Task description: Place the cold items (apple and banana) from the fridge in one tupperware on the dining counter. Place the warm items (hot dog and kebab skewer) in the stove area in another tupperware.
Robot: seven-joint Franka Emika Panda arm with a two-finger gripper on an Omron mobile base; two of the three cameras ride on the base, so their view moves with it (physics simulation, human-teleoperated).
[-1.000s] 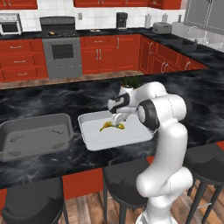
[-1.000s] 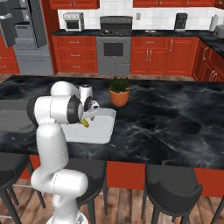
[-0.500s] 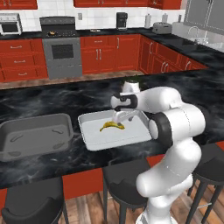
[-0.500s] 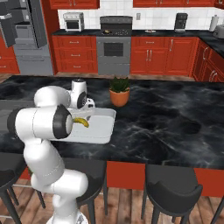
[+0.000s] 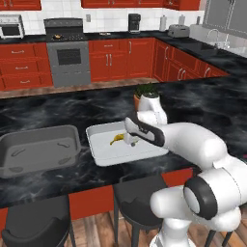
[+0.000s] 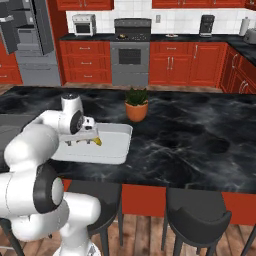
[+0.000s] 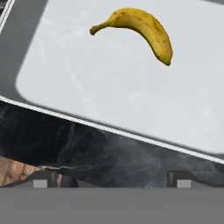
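Left base view: the banana (image 5: 117, 139) lies in the white tub (image 5: 103, 154) on the black counter (image 5: 48, 108), a grey tub (image 5: 37, 150) beside it. Right base view: the gripper (image 6: 80, 141) hangs over the white tub. Hand view: fingertips (image 7: 40, 180) stand wide apart — nothing held — over the tub's rim.

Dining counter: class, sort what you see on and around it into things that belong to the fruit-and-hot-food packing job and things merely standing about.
Belongs to the job:
banana
white tupperware holding it
grey tupperware beside it
end effector, open above the white one

Standing about:
potted plant
bar stools
toaster
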